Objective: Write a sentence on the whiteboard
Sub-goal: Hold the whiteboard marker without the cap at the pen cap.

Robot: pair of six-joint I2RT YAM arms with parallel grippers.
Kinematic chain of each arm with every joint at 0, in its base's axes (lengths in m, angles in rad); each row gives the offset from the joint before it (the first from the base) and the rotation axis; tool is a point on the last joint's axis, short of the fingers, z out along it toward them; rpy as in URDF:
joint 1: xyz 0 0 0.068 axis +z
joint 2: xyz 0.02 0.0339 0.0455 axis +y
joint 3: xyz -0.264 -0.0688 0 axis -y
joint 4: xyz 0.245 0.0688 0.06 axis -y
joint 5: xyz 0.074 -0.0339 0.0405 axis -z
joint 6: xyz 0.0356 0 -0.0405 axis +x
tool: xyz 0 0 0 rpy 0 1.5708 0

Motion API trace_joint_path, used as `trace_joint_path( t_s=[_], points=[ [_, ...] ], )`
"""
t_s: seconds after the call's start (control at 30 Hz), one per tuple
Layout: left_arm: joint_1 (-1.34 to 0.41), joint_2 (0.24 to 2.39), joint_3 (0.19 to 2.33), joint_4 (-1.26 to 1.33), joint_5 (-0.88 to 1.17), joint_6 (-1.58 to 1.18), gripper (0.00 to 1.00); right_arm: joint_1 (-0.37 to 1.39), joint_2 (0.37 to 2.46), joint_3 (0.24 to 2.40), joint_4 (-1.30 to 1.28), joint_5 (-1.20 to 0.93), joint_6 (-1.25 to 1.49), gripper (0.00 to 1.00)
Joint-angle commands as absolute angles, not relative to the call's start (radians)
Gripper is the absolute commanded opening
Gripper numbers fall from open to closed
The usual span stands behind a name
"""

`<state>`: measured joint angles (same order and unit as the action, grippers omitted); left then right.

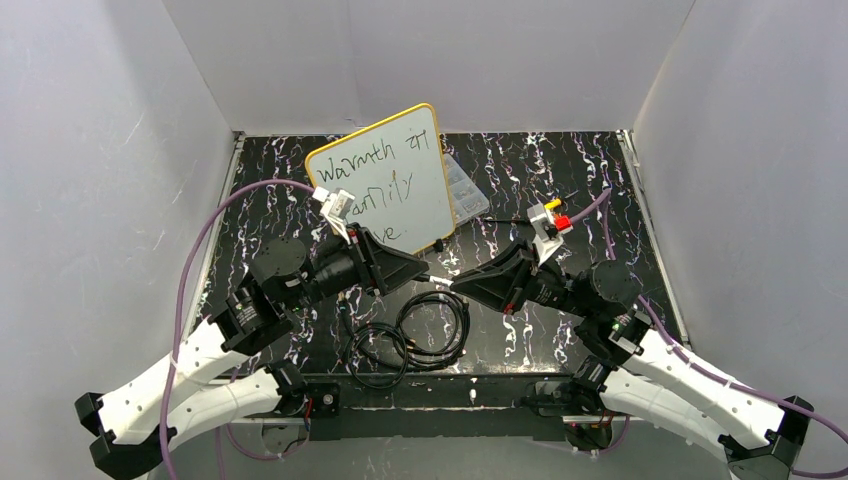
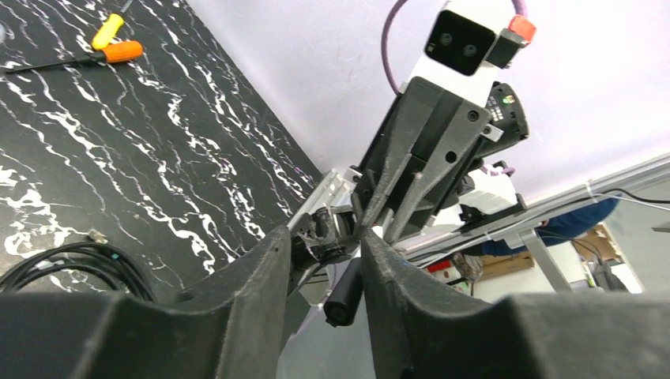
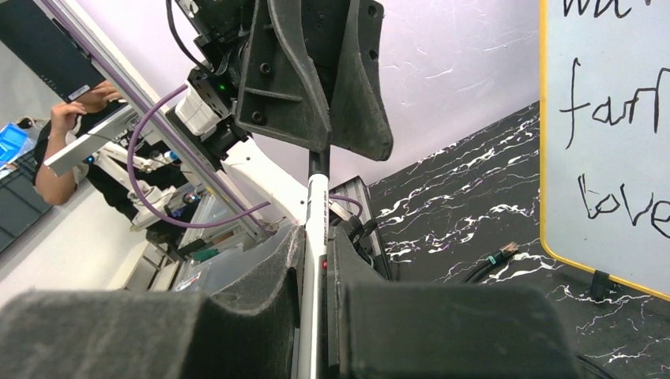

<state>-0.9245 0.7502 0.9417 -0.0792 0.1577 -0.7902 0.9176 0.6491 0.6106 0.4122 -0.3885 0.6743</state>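
The whiteboard (image 1: 385, 180) stands tilted at the back centre, yellow-framed, and its lower left part shows in the right wrist view (image 3: 608, 142). The sentence (image 1: 372, 172) is in black marker over three lines, with "love" (image 3: 620, 207) lowest. My right gripper (image 1: 457, 284) (image 3: 318, 233) is shut on a white marker (image 3: 317, 205). The marker's black cap (image 2: 345, 294) points at my left gripper (image 1: 424, 272) (image 2: 325, 237). Its jaws stand round the cap, which lies against one finger (image 2: 395, 284), with a gap to the other.
A clear plastic compartment box (image 1: 466, 190) lies behind the board. Black cable coils (image 1: 410, 335) (image 2: 63, 264) lie on the marbled black table (image 1: 560, 160) in front of the grippers. Screwdrivers with orange and yellow handles (image 2: 118, 51) lie at the right. White walls enclose the table.
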Motion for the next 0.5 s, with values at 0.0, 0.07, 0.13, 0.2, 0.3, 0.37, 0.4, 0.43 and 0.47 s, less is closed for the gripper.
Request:
trace_joint_path(
  t_s=[0.0,0.07,0.13,0.2,0.3,0.37,0.4,0.43,0.47],
  points=[
    [-0.914,0.747,0.93,-0.023,0.199,-0.812,0.29,0.92,0.64,0.643,0.467,-0.387,0.672,0.01],
    [-0.912,0.751,0.928,-0.019,0.209,-0.816,0.18,0.92,0.636,0.642,0.466,-0.375,0.67,0.01],
    [-0.91,0.754,0.924,-0.011,0.217,-0.822,0.08,0.92,0.632,0.64,0.462,-0.359,0.663,0.01],
    [-0.909,0.753,0.92,-0.007,0.222,-0.83,0.0,0.92,0.631,0.639,0.454,-0.34,0.651,0.01],
    [-0.907,0.753,0.918,-0.018,0.216,-0.828,0.0,0.92,0.631,0.634,0.452,-0.314,0.633,0.01],
    [-0.906,0.756,0.91,-0.013,0.218,-0.832,0.0,0.92,0.638,0.634,0.466,-0.299,0.623,0.01],
    [-0.906,0.761,0.904,-0.007,0.224,-0.832,0.0,0.92,0.645,0.631,0.482,-0.293,0.62,0.01],
    [-0.906,0.765,0.9,-0.006,0.229,-0.831,0.0,0.92,0.65,0.631,0.497,-0.287,0.617,0.01],
    [-0.906,0.77,0.894,-0.006,0.234,-0.832,0.0,0.92,0.66,0.63,0.511,-0.283,0.617,0.01]
  ],
)
